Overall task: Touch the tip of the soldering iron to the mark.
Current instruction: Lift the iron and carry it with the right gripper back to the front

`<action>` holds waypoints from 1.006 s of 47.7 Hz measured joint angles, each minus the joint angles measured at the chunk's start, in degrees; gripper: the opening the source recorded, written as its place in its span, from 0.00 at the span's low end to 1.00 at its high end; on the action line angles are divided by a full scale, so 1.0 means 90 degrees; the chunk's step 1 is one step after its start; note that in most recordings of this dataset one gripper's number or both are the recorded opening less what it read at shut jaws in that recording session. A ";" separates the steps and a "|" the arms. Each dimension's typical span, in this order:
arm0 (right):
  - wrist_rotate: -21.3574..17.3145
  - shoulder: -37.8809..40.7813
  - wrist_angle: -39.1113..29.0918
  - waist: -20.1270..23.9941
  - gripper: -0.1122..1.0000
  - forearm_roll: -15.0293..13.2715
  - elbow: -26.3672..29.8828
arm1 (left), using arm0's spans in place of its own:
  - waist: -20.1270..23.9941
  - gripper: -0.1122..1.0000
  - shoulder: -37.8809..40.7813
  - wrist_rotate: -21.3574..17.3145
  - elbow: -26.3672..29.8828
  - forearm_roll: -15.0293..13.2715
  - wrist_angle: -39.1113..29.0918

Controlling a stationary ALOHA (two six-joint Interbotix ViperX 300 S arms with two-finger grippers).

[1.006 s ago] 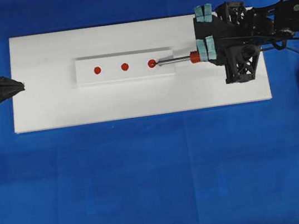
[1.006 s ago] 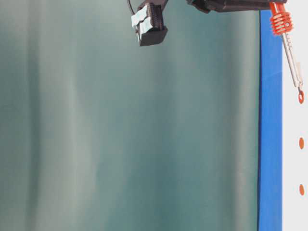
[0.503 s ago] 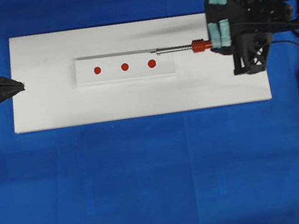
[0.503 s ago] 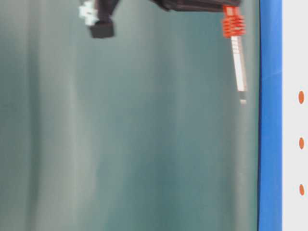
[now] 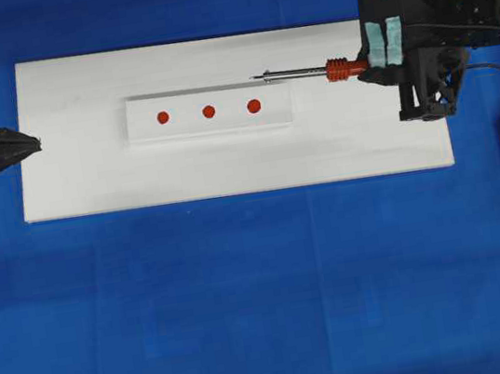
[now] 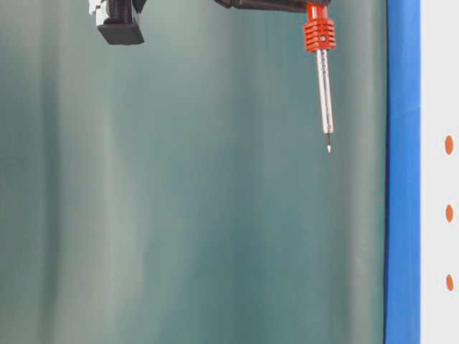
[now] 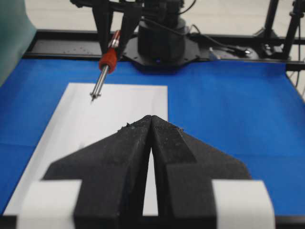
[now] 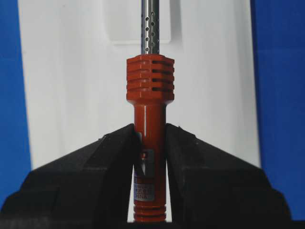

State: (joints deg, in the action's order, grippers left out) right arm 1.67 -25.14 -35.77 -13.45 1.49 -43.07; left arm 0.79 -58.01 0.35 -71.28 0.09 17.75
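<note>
your right gripper [image 8: 149,157] is pinching the iron [image 8: 149,138] by its red handle; in the right wrist view both black fingers [image 8: 100,167] press on the handle from either side, ribbed collar just above them, perforated silver shaft running up out of the top of the frame.

overhead, the right gripper [image 5: 383,26] sits at the upper right, over the right end of the white board [image 5: 88,173]. the iron [image 5: 308,72] points left across the frame, roughly level. its tip [image 5: 254,78] lies near the top edge of the raised white strip [image 5: 143,132], at the strip's right end. three red marks [image 5: 209,112] run in a row along the strip; the right mark [image 5: 254,105] is the nearest to the tip, a little below it in the frame, and the tip is not on it.

table-level view: iron [image 6: 321,64] at the top, centre right, tip [image 6: 329,148] clear of the board with green backdrop all round it. the marks [image 6: 449,213] show at the far right edge.

your left gripper [image 7: 150,157] fills the bottom of the left wrist view, fingers pressed together, holding nothing. overhead it [image 5: 36,142] rests at the left edge, tips at the board's left end, well apart from the strip. in the left wrist view the iron [image 7: 106,67] hangs in the upper left, above the board's far end.
</note>
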 measured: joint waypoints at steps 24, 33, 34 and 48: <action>-0.2949 -0.0459 0.0137 0.2637 0.16 -0.0586 -0.0303 | 0.0000 0.10 0.0000 0.0010 -0.0010 0.0000 0.0039; -0.4443 -0.0244 0.0146 0.3623 0.16 -0.1357 -0.0312 | 0.0000 0.10 -0.0010 0.0010 -0.0010 -0.0010 0.0049; -0.4619 -0.0215 0.0146 0.3711 0.16 -0.1445 -0.0303 | 0.0000 0.10 -0.0010 0.0010 0.0000 0.0000 0.0059; -0.5840 0.0117 0.0088 0.4248 0.16 -0.2539 -0.0293 | 0.0000 0.10 0.0000 0.0010 -0.0010 0.0000 0.0078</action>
State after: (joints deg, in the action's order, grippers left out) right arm -50.89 -24.08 -34.98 24.79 -21.36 -45.70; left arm 0.79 -58.01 0.44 -71.37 0.09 18.46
